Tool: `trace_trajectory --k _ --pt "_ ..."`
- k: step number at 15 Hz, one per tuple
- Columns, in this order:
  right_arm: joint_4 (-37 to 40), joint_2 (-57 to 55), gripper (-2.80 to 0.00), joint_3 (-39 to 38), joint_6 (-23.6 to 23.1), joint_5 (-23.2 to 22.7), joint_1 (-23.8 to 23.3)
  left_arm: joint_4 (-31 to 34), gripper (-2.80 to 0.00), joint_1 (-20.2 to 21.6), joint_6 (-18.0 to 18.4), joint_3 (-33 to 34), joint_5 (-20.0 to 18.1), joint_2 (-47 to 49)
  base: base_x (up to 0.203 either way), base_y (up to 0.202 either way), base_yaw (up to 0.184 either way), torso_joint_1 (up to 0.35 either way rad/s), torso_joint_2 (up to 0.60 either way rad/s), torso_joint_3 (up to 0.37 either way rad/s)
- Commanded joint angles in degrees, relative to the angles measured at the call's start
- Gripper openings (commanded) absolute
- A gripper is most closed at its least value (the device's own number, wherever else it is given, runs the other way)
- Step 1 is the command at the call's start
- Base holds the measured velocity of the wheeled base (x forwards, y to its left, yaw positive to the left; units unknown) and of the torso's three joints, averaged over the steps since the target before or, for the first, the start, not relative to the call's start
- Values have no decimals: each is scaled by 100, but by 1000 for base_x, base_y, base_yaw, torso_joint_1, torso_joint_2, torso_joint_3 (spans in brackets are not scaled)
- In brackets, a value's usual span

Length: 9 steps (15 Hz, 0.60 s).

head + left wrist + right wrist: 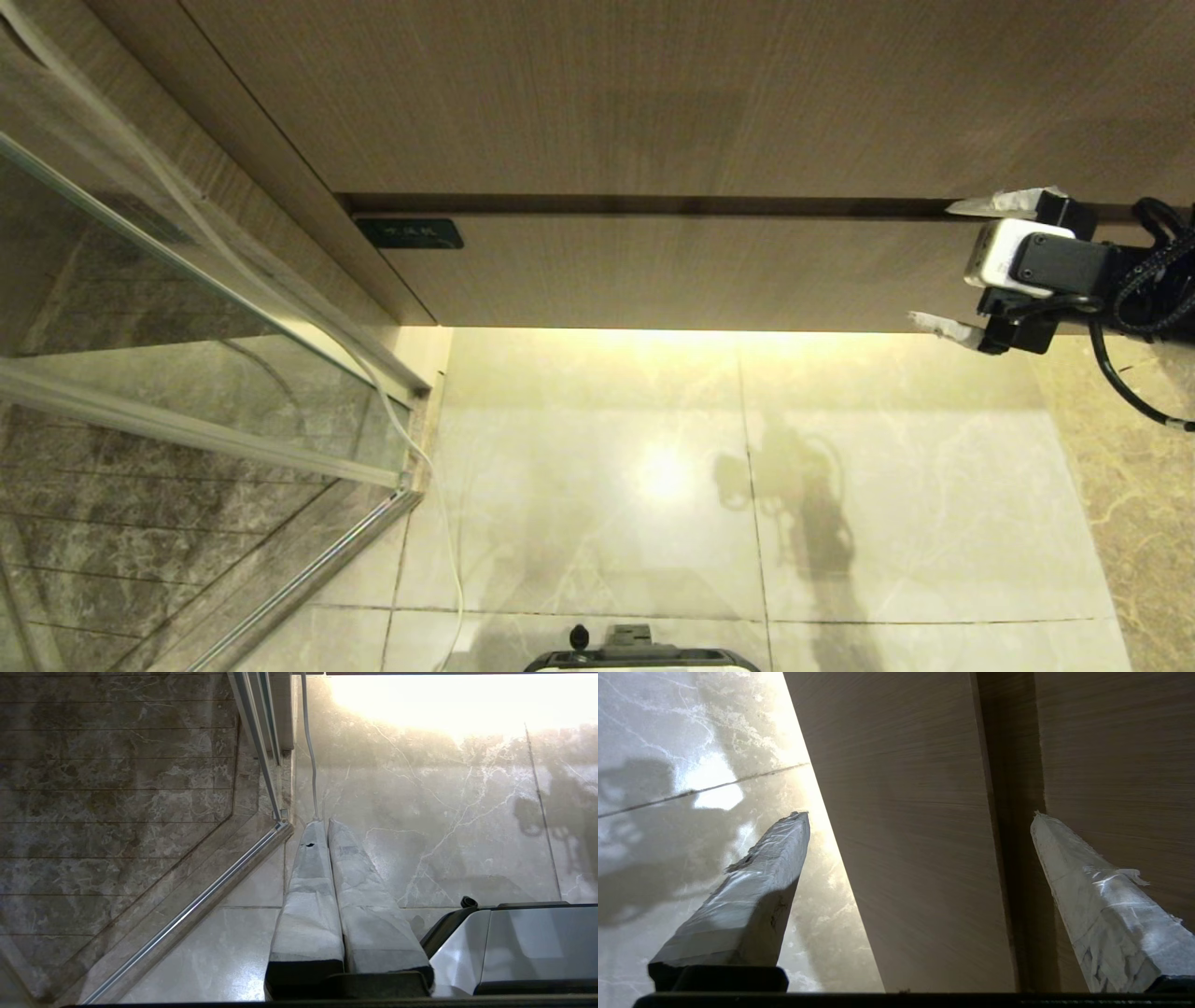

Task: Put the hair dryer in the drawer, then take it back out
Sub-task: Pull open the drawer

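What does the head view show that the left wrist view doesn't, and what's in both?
Only the head view shows the closed drawer front, the dark label on its left end, and the right gripper open in front of its right end. Only the left wrist view shows the left gripper, shut, pointing down at the floor. Both show the marble floor, the glass shower partition and the pale cord trailing beside it.
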<state>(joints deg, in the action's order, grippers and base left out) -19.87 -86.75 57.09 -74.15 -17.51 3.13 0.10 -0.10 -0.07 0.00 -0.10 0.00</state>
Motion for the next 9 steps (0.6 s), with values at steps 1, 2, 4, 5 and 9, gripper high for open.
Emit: trace_trajectory --k 1,2,4,5,9 --pt "-12 -221 0 139 -8 -10 3 -1 -280 1 -1 0 1 0 0 0 0 0 0 0" --pt "-15 -383 0 243 1 -14 3 5 -280 1 -1 0 1 0 0 0 0 0 0 0" --pt "-17 -575 0 388 16 -24 3 -1 -280 -8 -1 0 1 0 0 0 0 0 0 0" --pt "-32 -653 0 412 51 -24 3 2 -280 1 -1 0 1 0 0 0 0 0 0 0" --pt "-76 -887 0 565 76 -32 3 -1 -280 0 -1 0 1 0 0 0 0 0 0 0"
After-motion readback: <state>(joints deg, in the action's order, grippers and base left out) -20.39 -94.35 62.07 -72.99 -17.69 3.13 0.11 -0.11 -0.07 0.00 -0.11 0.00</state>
